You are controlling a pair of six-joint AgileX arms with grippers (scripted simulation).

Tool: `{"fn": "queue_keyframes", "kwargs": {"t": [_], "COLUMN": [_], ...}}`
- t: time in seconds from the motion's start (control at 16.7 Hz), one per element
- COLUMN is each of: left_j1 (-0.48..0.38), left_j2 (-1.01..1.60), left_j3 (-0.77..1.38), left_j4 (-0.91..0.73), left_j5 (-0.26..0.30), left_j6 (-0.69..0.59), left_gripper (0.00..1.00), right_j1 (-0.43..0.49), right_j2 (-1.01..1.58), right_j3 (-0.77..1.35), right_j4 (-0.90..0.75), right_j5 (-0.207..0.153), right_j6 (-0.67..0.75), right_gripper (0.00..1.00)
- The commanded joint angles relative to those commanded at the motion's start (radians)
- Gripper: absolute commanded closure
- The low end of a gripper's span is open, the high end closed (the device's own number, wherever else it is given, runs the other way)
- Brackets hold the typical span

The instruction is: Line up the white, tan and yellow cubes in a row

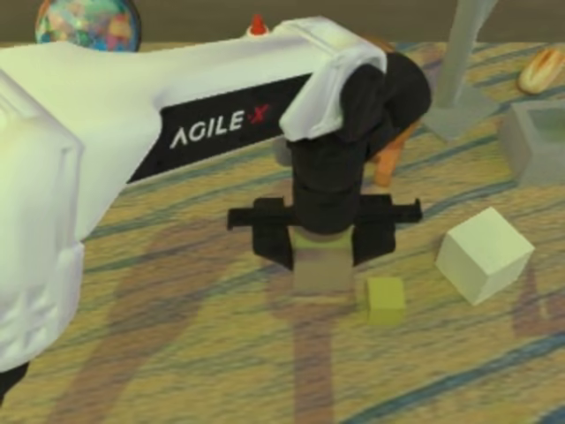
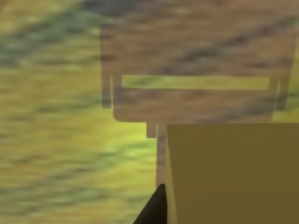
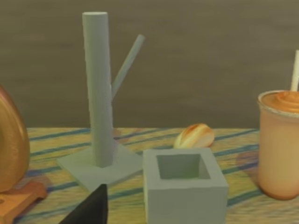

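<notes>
Tan cube (image 1: 322, 276) mid-table, matte, clamped between the left gripper (image 1: 323, 231) fingers; close in the left wrist view it fills the corner (image 2: 231, 172). Small olive-yellow cube (image 1: 386, 299) just beside it on the right. Larger creamy white cube (image 1: 484, 254) further right, rotated, apart from both. Grey hollow block (image 3: 184, 189) at the right edge, nothing visible inside. Right gripper: only one dark fingertip (image 3: 91, 209) visible, can't tell if it's open.

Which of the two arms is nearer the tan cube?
Left. The left gripper stands directly over the tan cube. The right arm is out of the top view, off by the grey hollow block.
</notes>
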Motion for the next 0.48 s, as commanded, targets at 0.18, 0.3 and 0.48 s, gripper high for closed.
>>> {"fn": "queue_keyframes", "kwargs": {"t": [0.18, 0.3, 0.48], "left_j1": [-0.001, -0.001, -0.001], "left_j2": [0.023, 0.045, 0.07], "left_j3": [-0.053, -0.1, -0.149], "left_j4": [0.081, 0.146, 0.215], "left_j5": [0.001, 0.001, 0.0], "left_j6": [0.001, 0.001, 0.0], "left_gripper": [1.0, 1.0, 1.0], "right_j1": [0.0, 0.0, 0.0], "right_j2": [0.0, 0.0, 0.0], "right_j3": [0.0, 0.0, 0.0], "right_j4": [0.0, 0.0, 0.0], "right_j5": [0.0, 0.0, 0.0], "right_j6": [0.0, 0.0, 0.0], "right_gripper": [0.0, 0.0, 0.0]}}
